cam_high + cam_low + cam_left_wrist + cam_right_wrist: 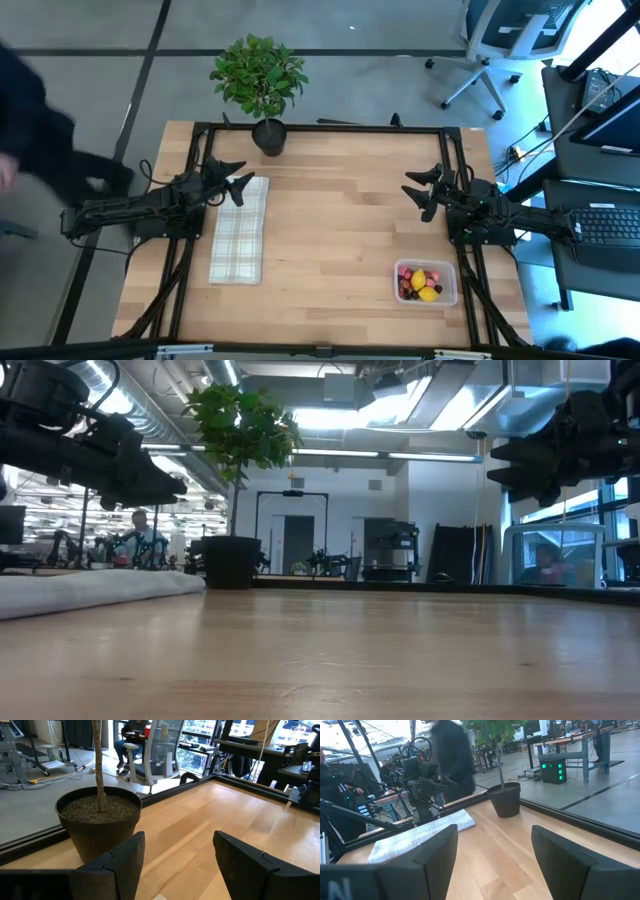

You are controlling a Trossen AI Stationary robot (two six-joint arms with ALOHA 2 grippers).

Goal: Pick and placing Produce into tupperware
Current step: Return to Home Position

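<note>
The clear tupperware tub (pixel 426 283) sits on the table near its near right corner. The produce (pixel 421 282), red, dark and yellow pieces, lies inside it. My left gripper (pixel 238 181) hovers open above the far end of the plaid cloth, at the table's left. Its fingers frame bare wood in the left wrist view (pixel 177 857). My right gripper (pixel 420 190) hovers open at the table's right, far of the tub, and shows in its wrist view (pixel 492 852). Both are raised in the low view, the left (pixel 150 480) and the right (pixel 515 465).
A potted plant (pixel 260 80) stands at the far edge, left of centre. A white-and-grey plaid cloth (pixel 238 230) lies folded on the left half. A black frame (pixel 330 128) rims the table. A person (pixel 30 130) stands beyond the left edge. Bare wood (pixel 340 230) lies between the arms.
</note>
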